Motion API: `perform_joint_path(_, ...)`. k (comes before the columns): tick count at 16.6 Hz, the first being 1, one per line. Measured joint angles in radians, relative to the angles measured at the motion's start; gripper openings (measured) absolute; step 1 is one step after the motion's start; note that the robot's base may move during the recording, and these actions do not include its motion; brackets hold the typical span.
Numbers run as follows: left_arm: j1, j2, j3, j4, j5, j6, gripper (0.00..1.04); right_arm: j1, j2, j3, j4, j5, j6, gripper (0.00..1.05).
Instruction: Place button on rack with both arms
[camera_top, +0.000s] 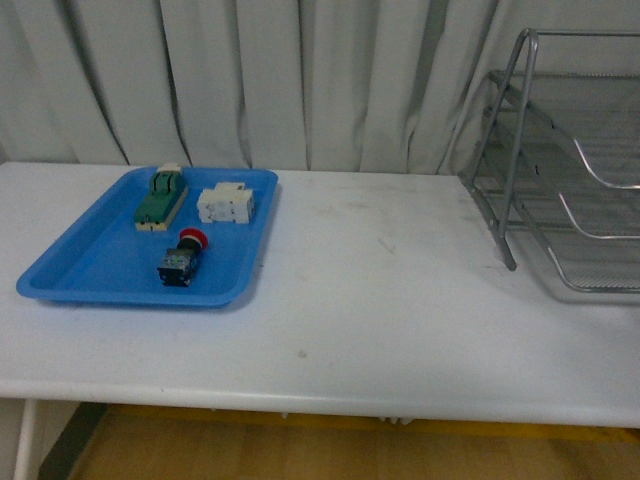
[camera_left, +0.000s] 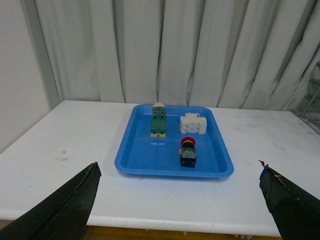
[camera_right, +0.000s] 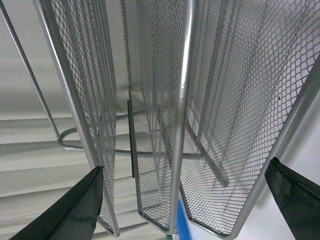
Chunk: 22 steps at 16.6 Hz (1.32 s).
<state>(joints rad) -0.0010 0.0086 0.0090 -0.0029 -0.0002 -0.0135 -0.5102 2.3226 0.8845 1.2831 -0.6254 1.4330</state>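
The button (camera_top: 181, 258), with a red cap and a dark body, lies in the blue tray (camera_top: 90, 265) at the table's left; it also shows in the left wrist view (camera_left: 188, 152). The silver wire-mesh rack (camera_top: 560, 170) stands at the table's far right. Neither arm shows in the front view. My left gripper (camera_left: 182, 200) is open and empty, back from the tray near the table's front edge. My right gripper (camera_right: 185, 200) is open and empty, close up to the rack's mesh tiers (camera_right: 165, 100).
In the blue tray (camera_left: 135, 155) a green-topped block (camera_top: 161, 198) and a white block (camera_top: 225, 205) lie behind the button. Grey curtains hang behind the white table (camera_top: 380, 300).
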Motion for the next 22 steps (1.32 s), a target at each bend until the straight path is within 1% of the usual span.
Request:
perform_joint_path(9,0.0,0.0,0.0,0.0,0.0,0.0,0.98,0.001,0.029,0.042,0.003,0.017,-0.043,0.98)
perform_joint_path(18,0.0,0.0,0.0,0.0,0.0,0.0,0.98,0.04,0.052,0.116,0.009,0.043,-0.066,0.98)
perform_joint_path(19,0.0,0.0,0.0,0.0,0.0,0.0,0.98,0.042,0.054,0.119,0.013,0.044,-0.066,0.93)
perform_joint_path(21,0.0,0.0,0.0,0.0,0.0,0.0,0.98,0.047,0.054,0.122,0.015,0.048,-0.066,0.87)
perform_joint_path(22,0.0,0.0,0.0,0.0,0.0,0.0,0.98,0.047,0.058,0.123,0.018,0.047,-0.065,0.9)
